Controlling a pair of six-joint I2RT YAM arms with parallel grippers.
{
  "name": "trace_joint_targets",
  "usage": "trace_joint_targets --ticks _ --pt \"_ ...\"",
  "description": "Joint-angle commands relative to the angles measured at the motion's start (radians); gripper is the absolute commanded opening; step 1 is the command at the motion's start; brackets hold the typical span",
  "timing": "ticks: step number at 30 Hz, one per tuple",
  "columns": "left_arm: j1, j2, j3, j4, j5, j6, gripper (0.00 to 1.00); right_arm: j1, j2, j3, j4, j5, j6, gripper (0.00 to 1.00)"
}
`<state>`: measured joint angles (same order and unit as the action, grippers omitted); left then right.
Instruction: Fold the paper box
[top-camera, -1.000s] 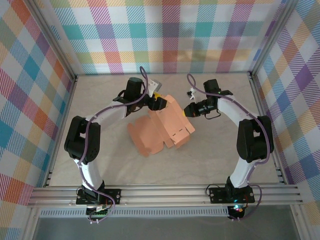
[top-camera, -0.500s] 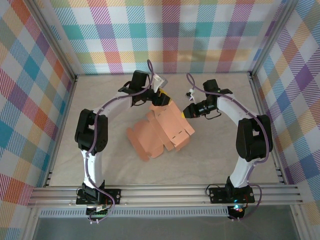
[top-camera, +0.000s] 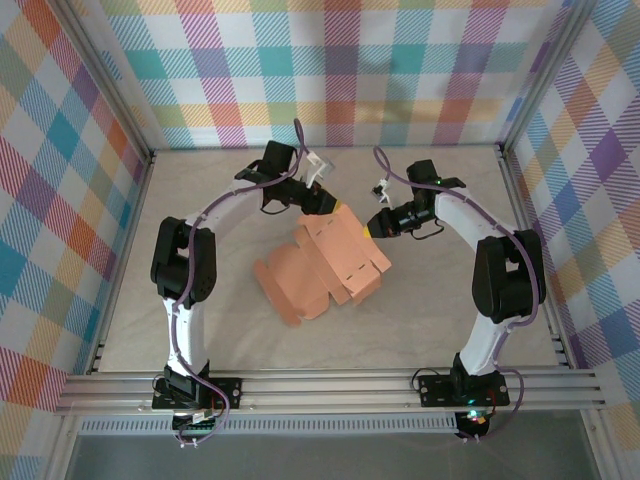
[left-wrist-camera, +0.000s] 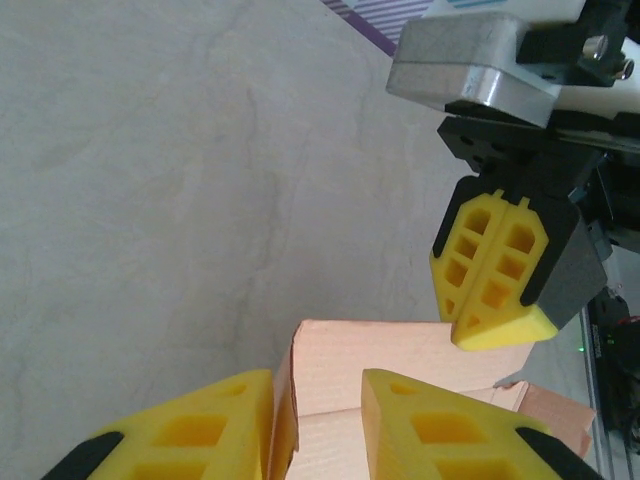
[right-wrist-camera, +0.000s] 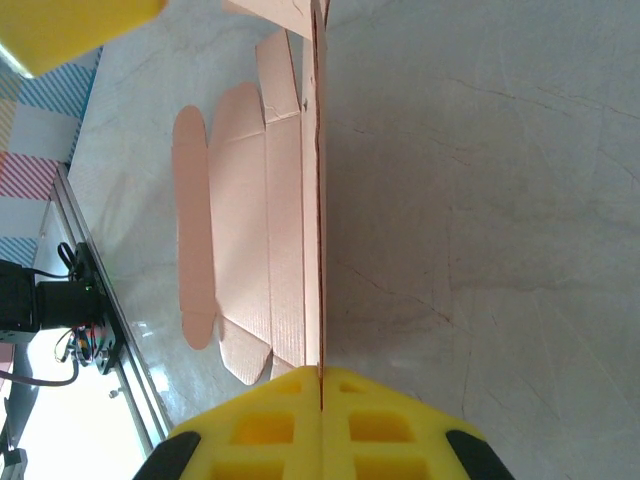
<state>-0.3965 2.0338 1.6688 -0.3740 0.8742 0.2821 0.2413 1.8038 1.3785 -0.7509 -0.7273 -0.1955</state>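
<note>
The pale, marbled desk (top-camera: 450, 320) carries the paper box (top-camera: 325, 265) at its middle. It is a salmon-orange die-cut card sheet, with most flaps lying flat and one panel standing upright. The yellow-fingered right tool (right-wrist-camera: 320, 400) is clenched on that panel's thin edge. The matching left tool (left-wrist-camera: 315, 425) straddles a raised card edge opposite, jaws apart, not yet pinching.

Left arm (top-camera: 215, 225) arcs up and bends in toward the middle, its claw (top-camera: 325, 203) with fingers parted, a clear gap between them. Right arm (top-camera: 490, 240) mirrors it, claw (top-camera: 372, 228) pinched tight on the paper box (top-camera: 335, 255) edge.
</note>
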Motion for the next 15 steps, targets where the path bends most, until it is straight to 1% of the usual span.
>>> trace_joint_targets --ticks 1,4,6,11,13,15 --pt "0.007 -0.024 0.022 -0.053 0.008 0.034 0.30 -0.007 -0.017 0.013 -0.007 -0.044 -0.002 0.00" --pt "0.007 -0.027 0.026 -0.072 0.012 0.047 0.27 -0.007 -0.027 0.009 0.000 -0.048 0.002 0.00" --pt "0.007 -0.033 0.025 -0.071 0.014 0.046 0.19 -0.007 -0.027 0.010 0.002 -0.039 0.010 0.00" --pt "-0.001 -0.052 0.014 -0.062 -0.013 0.038 0.10 -0.007 -0.027 0.007 0.010 -0.025 0.033 0.00" --pt "-0.011 -0.064 0.007 -0.061 -0.043 0.036 0.08 -0.007 -0.027 0.004 0.014 -0.028 0.037 0.00" --pt "-0.034 -0.083 -0.012 -0.055 -0.124 0.049 0.07 -0.007 -0.024 0.008 0.011 -0.025 0.043 0.00"
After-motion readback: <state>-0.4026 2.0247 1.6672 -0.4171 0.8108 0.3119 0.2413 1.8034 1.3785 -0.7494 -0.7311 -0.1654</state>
